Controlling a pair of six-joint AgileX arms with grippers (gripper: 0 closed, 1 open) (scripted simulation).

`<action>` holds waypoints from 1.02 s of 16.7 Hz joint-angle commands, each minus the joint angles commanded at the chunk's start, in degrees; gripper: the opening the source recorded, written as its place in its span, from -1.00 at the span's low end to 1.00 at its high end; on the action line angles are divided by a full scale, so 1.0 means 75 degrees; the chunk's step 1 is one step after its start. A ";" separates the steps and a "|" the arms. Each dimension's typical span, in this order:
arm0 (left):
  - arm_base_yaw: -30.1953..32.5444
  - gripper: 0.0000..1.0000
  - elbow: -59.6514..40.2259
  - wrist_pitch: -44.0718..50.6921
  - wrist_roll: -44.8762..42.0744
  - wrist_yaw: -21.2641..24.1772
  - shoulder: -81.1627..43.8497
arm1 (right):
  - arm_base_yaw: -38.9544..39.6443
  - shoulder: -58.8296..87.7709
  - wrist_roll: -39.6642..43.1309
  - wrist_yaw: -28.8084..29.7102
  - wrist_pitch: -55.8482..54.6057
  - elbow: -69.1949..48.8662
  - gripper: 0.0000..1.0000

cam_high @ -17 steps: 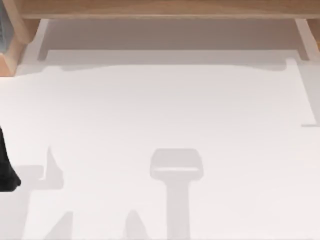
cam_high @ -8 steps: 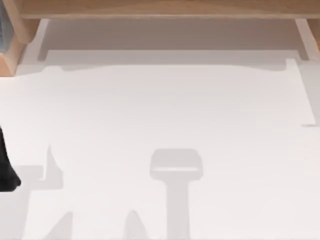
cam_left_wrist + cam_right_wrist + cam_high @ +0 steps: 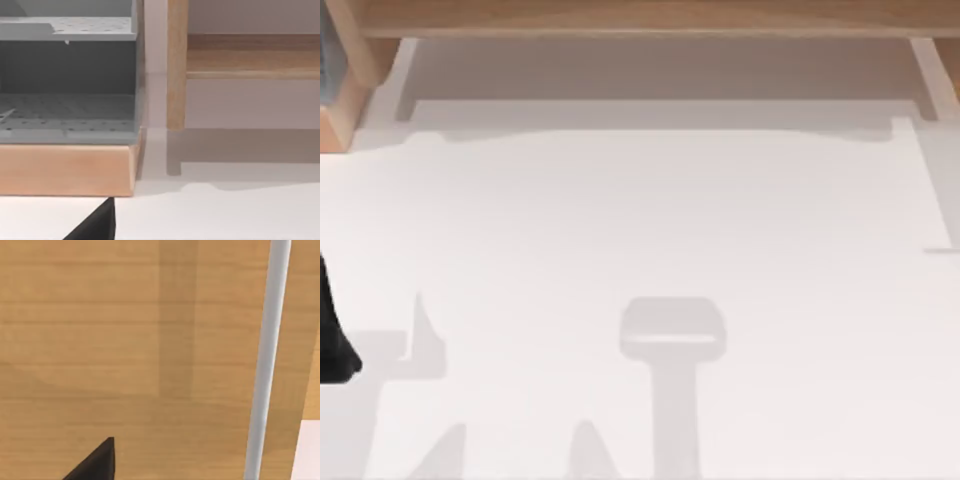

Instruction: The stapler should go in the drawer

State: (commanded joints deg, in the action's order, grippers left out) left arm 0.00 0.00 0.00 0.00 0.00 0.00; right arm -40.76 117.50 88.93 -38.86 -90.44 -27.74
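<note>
The stapler is out of view. A dark part of my left arm [image 3: 332,340] shows at the table's left edge in the top view. In the left wrist view, a black part of my left gripper [image 3: 97,222] pokes in low, facing a grey perforated shelf unit [image 3: 67,107] on a wooden base [image 3: 65,169]. In the right wrist view, a black part of my right gripper [image 3: 97,462] sits close before a wooden panel [image 3: 125,340] crossed by a slim grey bar [image 3: 267,360]. Whether that panel is the drawer front I cannot tell.
A wooden shelf [image 3: 650,18] runs along the far side of the white table [image 3: 650,220], resting on a wooden post [image 3: 177,65]. Grey shadows of the arms lie on the table's near half.
</note>
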 joint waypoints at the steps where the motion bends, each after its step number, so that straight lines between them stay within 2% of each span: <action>1: 0.0000 1.00 0.0000 0.0000 0.0000 0.0000 0.0000 | 0.0092 0.0041 0.0002 0.0094 0.0080 -0.0119 1.00; 6: 0.0000 1.00 0.0000 0.0000 0.0000 0.0000 0.0000 | 0.0172 0.0076 0.0004 0.0175 0.0150 -0.0221 1.00; 17: 0.0000 1.00 0.0000 0.0000 0.0000 0.0000 0.0000 | 0.0172 0.0076 0.0004 0.0175 0.0150 -0.0221 -0.66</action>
State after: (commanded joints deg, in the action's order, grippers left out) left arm 0.00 0.00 0.00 0.00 0.00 0.00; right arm -39.47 118.07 88.97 -37.55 -89.32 -29.40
